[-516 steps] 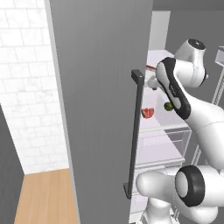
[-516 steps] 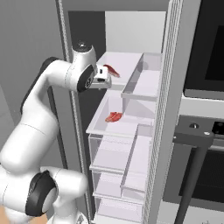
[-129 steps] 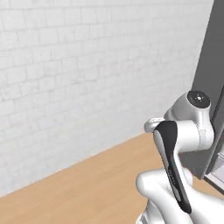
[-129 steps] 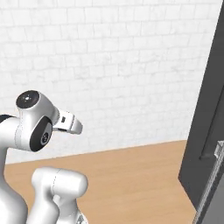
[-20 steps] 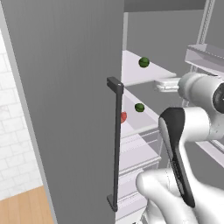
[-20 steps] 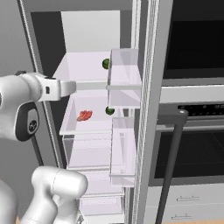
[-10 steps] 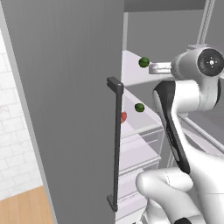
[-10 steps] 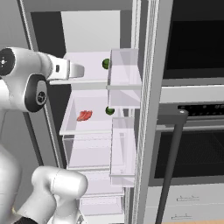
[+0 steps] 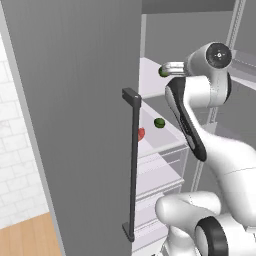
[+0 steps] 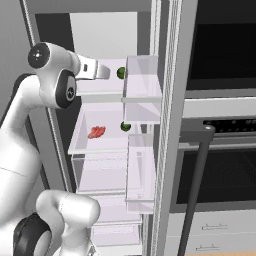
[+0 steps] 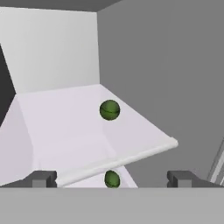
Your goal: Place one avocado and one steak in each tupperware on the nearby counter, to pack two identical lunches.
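Inside the open fridge, one round green avocado point(image 9: 163, 71) point(image 10: 121, 73) point(image 11: 109, 110) rests on the upper white shelf. A second avocado point(image 9: 159, 122) point(image 10: 125, 126) point(image 11: 112, 179) lies on the shelf below. The red steak point(image 10: 96, 132) point(image 9: 141, 133) lies left of that lower avocado, half hidden by the door handle in the left base view. My gripper point(image 9: 172, 68) point(image 10: 102, 72) hovers level with the upper shelf, just short of the upper avocado and apart from it. It is open, and its fingertips point(image 11: 43, 179) stand wide with nothing between them. The tupperware and the counter are out of view.
The grey fridge door point(image 9: 75, 125) with its dark handle point(image 9: 131, 165) stands open on the left. Clear door bins point(image 10: 141, 90) hang on the right of the shelves. Further right are a black oven point(image 10: 220, 45) and its bar handle point(image 10: 200, 175). Lower glass drawers point(image 10: 100, 175) sit beneath the shelves.
Over the last second my hand has closed in on the upper avocado. Food and fridge door stay put.
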